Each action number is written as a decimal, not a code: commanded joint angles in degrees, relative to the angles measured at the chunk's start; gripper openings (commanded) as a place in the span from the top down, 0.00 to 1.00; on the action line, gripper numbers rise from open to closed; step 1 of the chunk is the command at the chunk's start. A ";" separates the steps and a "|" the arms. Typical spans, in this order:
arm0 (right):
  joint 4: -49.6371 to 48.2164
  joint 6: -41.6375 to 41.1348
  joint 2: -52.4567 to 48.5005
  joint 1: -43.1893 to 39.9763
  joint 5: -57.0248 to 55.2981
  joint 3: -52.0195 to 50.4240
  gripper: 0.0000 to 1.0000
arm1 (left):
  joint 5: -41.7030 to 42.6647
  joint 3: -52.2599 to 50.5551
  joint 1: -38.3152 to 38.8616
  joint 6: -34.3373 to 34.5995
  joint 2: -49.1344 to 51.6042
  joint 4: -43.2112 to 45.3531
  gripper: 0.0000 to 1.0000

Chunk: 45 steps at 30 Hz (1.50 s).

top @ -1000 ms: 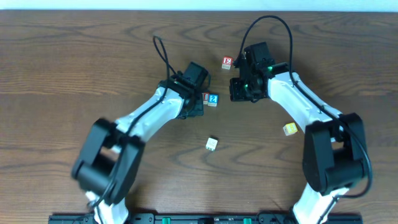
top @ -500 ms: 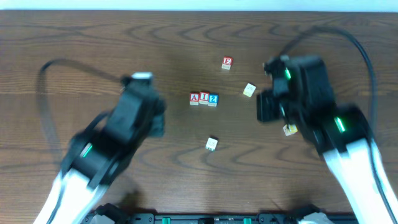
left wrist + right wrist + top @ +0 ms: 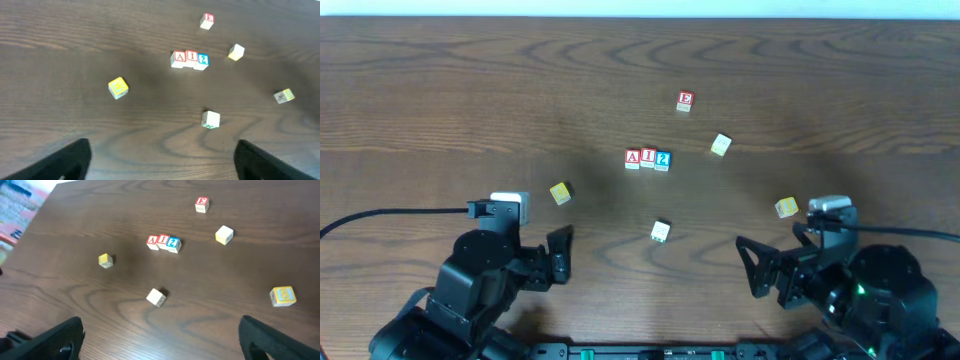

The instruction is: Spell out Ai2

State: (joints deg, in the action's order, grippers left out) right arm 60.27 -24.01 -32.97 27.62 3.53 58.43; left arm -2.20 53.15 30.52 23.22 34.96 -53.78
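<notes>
Three small letter blocks stand touching in a row at the table's middle: a red A block, a red I block and a blue 2 block. The left wrist view shows the same row far ahead, as does the right wrist view. My left gripper is open and empty near the table's front left, well short of the row. My right gripper is open and empty at the front right, also far from the row.
Loose blocks lie around the row: a red E block behind it, a yellow block to its right, another yellow block at left, a white block in front, and a yellow block by my right arm.
Both arms have drawn back from the middle of the table to its near edge. Both grippers have opened, and the three-block row now stands free.
</notes>
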 commanded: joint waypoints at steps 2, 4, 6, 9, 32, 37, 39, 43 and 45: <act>0.50 -2.54 -0.02 0.70 -0.72 -0.31 0.01 | 1.88 0.26 -0.13 1.64 -0.31 -0.44 0.05; 0.57 -2.54 -0.02 0.70 -0.72 -0.31 0.01 | 1.84 0.26 -0.13 1.64 -0.31 -0.44 0.04; 0.83 -2.54 -0.02 0.70 -0.72 -0.31 0.01 | 1.84 0.26 -0.13 1.64 -0.31 -0.44 0.05; 0.94 -2.54 -0.02 0.70 -0.72 -0.31 0.01 | 1.84 0.26 -0.13 1.64 -0.31 -0.44 0.05; 0.94 -2.54 -0.02 0.70 -0.72 -0.33 0.01 | -2.84 -10.03 -17.77 -21.46 -14.45 8.00 0.05; 0.94 -2.54 -0.02 0.70 -0.72 -0.33 0.01 | -0.61 -23.10 -26.21 -22.40 -24.55 14.82 0.05; 0.94 -2.54 -0.02 0.70 -0.72 -0.31 0.01 | 0.42 -26.95 -28.09 -22.40 -27.56 16.17 0.05; 0.94 -2.54 -0.02 0.70 -0.72 -0.33 0.01 | 1.88 -33.92 -30.03 -22.40 -32.94 18.43 0.05; 0.94 -2.54 -0.02 0.70 -0.72 -0.33 0.01 | 2.29 -36.57 -30.14 -22.38 -34.49 19.76 0.05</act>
State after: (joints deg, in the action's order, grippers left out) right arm 61.10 -25.69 -32.97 27.62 3.14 58.30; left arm -1.45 18.63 0.82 1.98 2.26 -35.00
